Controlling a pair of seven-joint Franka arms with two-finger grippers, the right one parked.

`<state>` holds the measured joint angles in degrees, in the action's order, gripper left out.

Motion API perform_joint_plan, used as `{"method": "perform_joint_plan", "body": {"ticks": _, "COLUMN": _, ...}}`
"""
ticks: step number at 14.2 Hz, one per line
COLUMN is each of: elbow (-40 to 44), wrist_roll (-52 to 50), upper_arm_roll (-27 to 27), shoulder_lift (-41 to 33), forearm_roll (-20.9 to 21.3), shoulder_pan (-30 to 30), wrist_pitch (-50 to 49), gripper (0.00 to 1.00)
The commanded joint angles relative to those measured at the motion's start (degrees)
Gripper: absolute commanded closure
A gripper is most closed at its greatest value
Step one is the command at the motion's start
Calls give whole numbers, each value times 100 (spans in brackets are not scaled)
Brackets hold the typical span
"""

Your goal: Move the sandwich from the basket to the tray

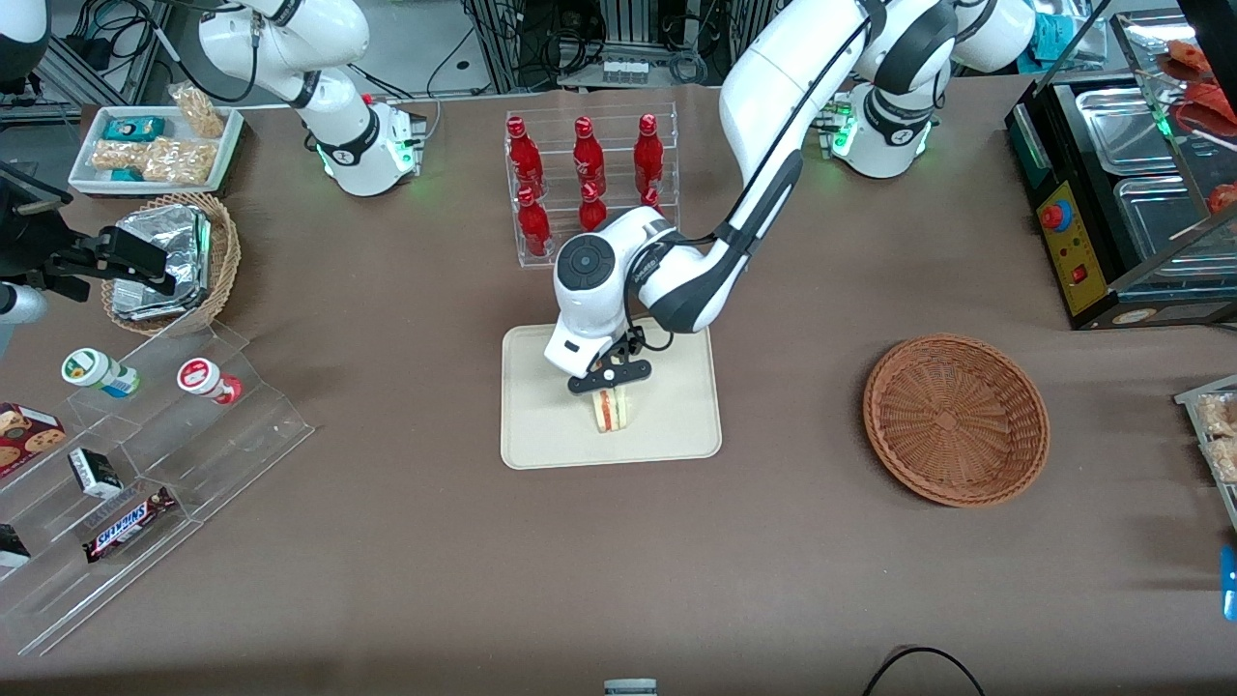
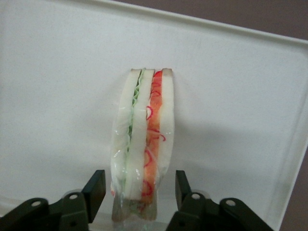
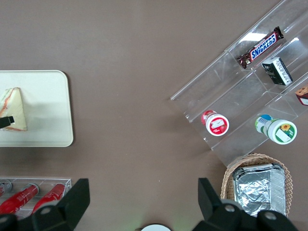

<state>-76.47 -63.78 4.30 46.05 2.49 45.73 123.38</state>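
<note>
The sandwich (image 1: 609, 411) (image 2: 143, 144) (image 3: 14, 109) stands on edge on the cream-beige tray (image 1: 676, 425) (image 2: 57, 72) (image 3: 48, 106), around the middle of the tray. My gripper (image 1: 610, 394) (image 2: 139, 185) hangs just above it, open. One black finger (image 2: 96, 190) sits on each side of the wrapped wedge, with a gap showing on both sides. The reddish-brown wicker basket (image 1: 918, 387) is empty and lies toward the working arm's end of the table.
A clear rack of red bottles (image 1: 585, 184) stands just past the tray, under my arm. Toward the parked arm's end are a stepped acrylic shelf with snacks (image 1: 145, 454), a tan basket of foil packets (image 1: 184, 256) and a white snack tray (image 1: 155, 145). A black warmer (image 1: 1131, 193) stands near the working arm's base.
</note>
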Motion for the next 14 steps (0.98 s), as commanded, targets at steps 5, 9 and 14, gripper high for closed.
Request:
{"method": "perform_joint_plan", "body": {"ticks": 5, "elbow": -543, "wrist_roll": 15, "upper_arm_roll": -201, "shoulder_lift": -1281, "forearm_roll": 50, "shoulder_pan": -231, "wrist_pitch": -1252, "gripper": 0}}
{"method": "perform_joint_plan", "body": {"ticks": 9, "elbow": -1465, "wrist_roll": 845, "upper_arm_roll": -281, "shoulder_lift": -1931, "forearm_roll": 67, "shoulder_pan": -994, "wrist_pitch": -1360, "gripper": 0}}
{"method": "perform_joint_plan", "body": {"ticks": 14, "elbow": -2600, "wrist_roll": 3086, "upper_arm_roll": -281, "shoulder_lift": -3223, "forearm_roll": 58, "shoulder_pan": -2242, "wrist_pitch": -1570, "gripper": 0}}
